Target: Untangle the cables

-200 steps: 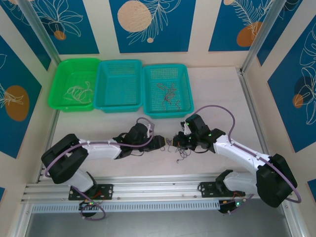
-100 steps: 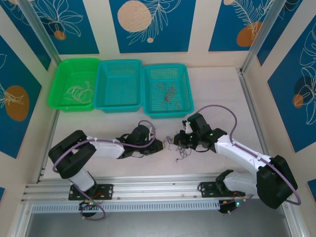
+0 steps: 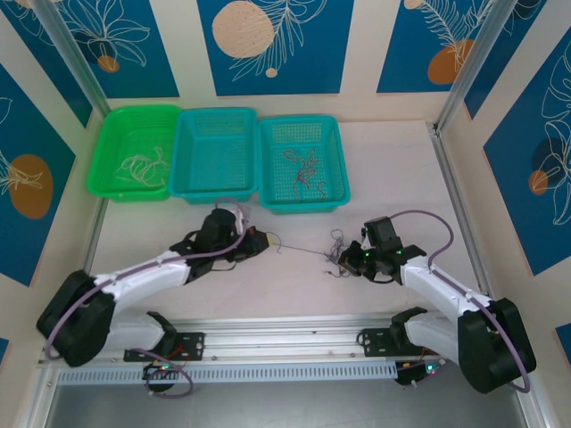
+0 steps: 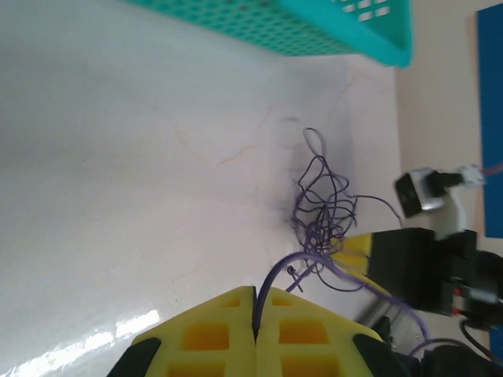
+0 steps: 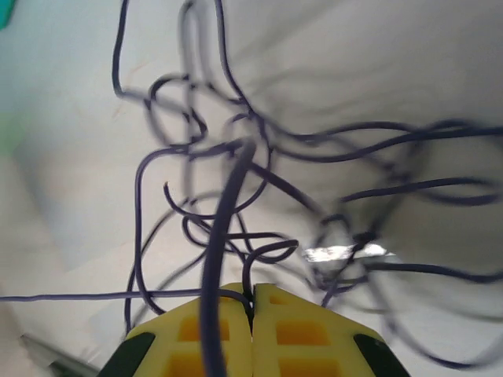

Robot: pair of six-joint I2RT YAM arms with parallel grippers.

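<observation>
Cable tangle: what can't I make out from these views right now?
- Top external: cable tangle too small to count strands or trace crossings.
- Right wrist: tangle blurred, cut off by frame edges; right end effector hides its pinch point.
- Left wrist: left end effector hides the end of the pinched strand.

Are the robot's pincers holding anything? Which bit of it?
Yes. The left pincer pinches one dark cable strand stretched out from the tangle; the right pincer pinches strands at the tangle's edge.

Robot lab cell, aluminium frame rail (image 3: 268,337), blue printed wall panels (image 3: 275,45), table-mounted arms (image 3: 152,275)
</observation>
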